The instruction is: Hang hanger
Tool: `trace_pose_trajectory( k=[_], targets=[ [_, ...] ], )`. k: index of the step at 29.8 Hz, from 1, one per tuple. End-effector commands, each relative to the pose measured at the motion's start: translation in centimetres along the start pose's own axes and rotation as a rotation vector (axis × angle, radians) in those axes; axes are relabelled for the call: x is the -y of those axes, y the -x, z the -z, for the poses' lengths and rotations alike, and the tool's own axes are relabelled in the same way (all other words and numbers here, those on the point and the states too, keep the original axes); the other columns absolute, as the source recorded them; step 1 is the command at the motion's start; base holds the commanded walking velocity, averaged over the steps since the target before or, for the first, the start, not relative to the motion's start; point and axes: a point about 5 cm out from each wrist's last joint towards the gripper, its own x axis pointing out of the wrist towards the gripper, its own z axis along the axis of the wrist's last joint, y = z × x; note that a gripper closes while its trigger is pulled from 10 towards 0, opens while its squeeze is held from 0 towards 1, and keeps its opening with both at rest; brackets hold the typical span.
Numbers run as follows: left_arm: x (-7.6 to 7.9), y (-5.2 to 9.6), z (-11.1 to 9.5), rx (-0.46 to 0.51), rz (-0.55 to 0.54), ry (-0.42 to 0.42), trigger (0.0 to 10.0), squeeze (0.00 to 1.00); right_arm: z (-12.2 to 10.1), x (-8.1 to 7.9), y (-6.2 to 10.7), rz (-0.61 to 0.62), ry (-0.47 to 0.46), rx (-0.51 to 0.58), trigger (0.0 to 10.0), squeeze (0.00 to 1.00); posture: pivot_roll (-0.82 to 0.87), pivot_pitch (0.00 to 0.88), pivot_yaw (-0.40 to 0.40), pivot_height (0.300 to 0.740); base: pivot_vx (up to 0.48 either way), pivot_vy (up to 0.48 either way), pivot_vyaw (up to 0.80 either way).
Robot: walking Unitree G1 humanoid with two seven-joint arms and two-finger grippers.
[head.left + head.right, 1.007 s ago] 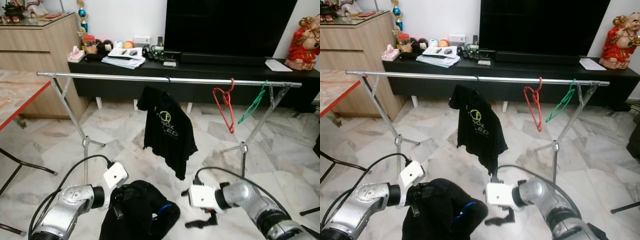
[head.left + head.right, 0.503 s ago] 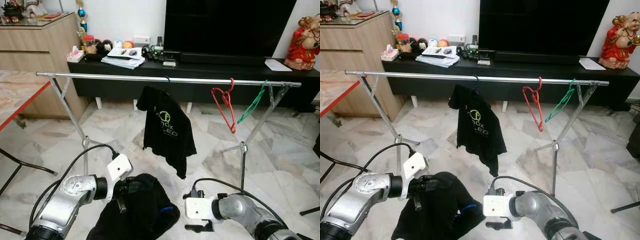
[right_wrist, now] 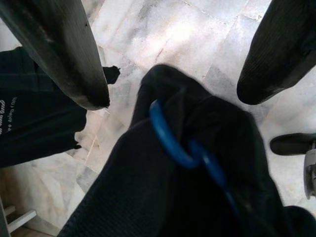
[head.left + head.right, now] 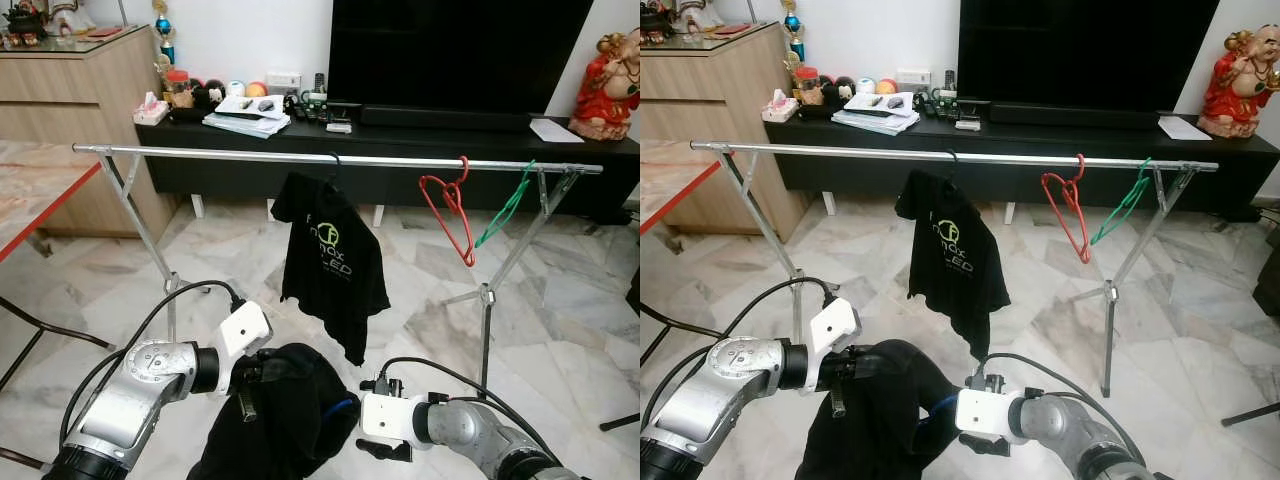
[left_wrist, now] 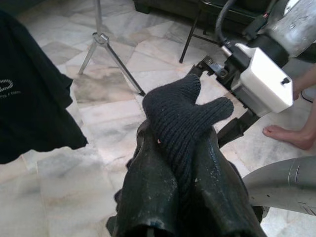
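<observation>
A black knit garment (image 4: pixel 290 410) on a blue hanger hangs low in front of me, my left gripper (image 4: pixel 246 388) shut on its cloth (image 5: pixel 182 123). The hanger's blue hook (image 3: pixel 173 143) sticks out of the cloth on the right side (image 4: pixel 343 407). My right gripper (image 3: pixel 173 96) is open right beside it, and the hook lies just beyond the gap between its two fingers. Farther off, the silver rail (image 4: pixel 250 156) of a drying rack crosses the room. On it hang a black printed T-shirt (image 4: pixel 335 265), a red hanger (image 4: pixel 450 215) and a green hanger (image 4: pixel 505 210).
The rack's crossed legs (image 4: pixel 485 295) stand on the marble floor. Behind it are a black TV console (image 4: pixel 400 135) and a wooden cabinet (image 4: pixel 70 90). A red-edged table (image 4: pixel 40 195) is at my left. A person's bare foot (image 5: pixel 289 136) is near my right arm.
My right arm has dropped and swung left, bringing its gripper up to the blue hook. My left arm has lifted the garment slightly. The hanging T-shirt has swayed a little.
</observation>
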Motion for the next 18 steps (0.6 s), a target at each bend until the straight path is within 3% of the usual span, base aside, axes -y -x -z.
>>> trace_pose_trajectory(
  k=[1,3,5,6,7,9,13,14,15,16,18],
  targets=[
    [0.0,0.0,-1.8,0.04,0.029,-0.046,0.0,0.0,0.3,-0.1,0.0,0.022,-0.029,-0.014,5.4,0.0,0.1,0.0,-0.022,0.74,0.0,0.0,0.0],
    [0.2,-0.1,-2.1,0.045,0.041,-0.051,0.0,0.0,0.4,-0.2,-0.1,0.035,-0.037,-0.023,4.3,0.0,0.1,0.0,-0.021,0.74,0.0,0.0,0.0],
    [0.2,-0.1,-2.2,0.046,0.043,-0.052,0.0,0.0,0.4,-0.2,-0.1,0.036,-0.038,-0.025,4.3,0.0,0.1,0.0,-0.021,0.74,0.0,0.0,0.0],
    [0.3,-0.2,-2.3,0.046,0.045,-0.057,0.0,0.0,0.6,-0.2,-0.2,0.051,-0.035,-0.045,3.1,0.0,0.1,0.0,-0.02,0.74,0.0,0.0,0.0],
    [0.3,-0.2,-2.4,0.047,0.05,-0.06,0.0,0.0,0.7,-0.3,-0.2,0.051,-0.032,-0.055,0.5,0.0,0.1,0.0,-0.02,0.74,0.0,0.0,0.0],
    [0.5,-0.2,-2.6,0.048,0.058,-0.063,0.0,0.0,0.7,-0.5,-0.2,0.042,-0.034,-0.058,0.0,0.0,0.11,0.0,-0.019,0.74,0.0,0.0,0.0],
    [0.7,-0.3,-2.9,0.052,0.072,-0.067,0.0,0.0,0.5,-0.6,-0.4,0.049,-0.051,-0.04,0.0,0.0,0.11,0.0,-0.019,0.74,0.0,0.0,0.0],
    [0.7,-0.3,-3.0,0.052,0.074,-0.067,0.0,0.0,0.4,-0.7,-0.4,0.044,-0.078,-0.027,0.6,0.0,0.11,0.0,-0.018,0.74,0.0,0.0,0.0],
    [0.7,-0.3,-3.0,0.052,0.074,-0.067,0.0,0.0,0.4,-0.7,-0.4,0.044,-0.078,-0.027,0.6,0.0,0.11,0.0,-0.018,0.74,0.0,0.0,0.0],
    [0.7,-0.3,-3.0,0.051,0.073,-0.068,0.0,0.0,0.4,-0.8,-0.5,0.046,-0.093,-0.02,10.0,0.0,0.11,0.0,-0.018,0.74,0.0,0.0,0.0],
    [0.7,-0.4,-3.0,0.051,0.073,-0.069,0.0,0.0,0.3,-0.7,-0.5,0.051,-0.109,-0.013,10.0,0.0,0.11,0.0,-0.018,0.74,0.0,0.0,0.0]
  ],
)
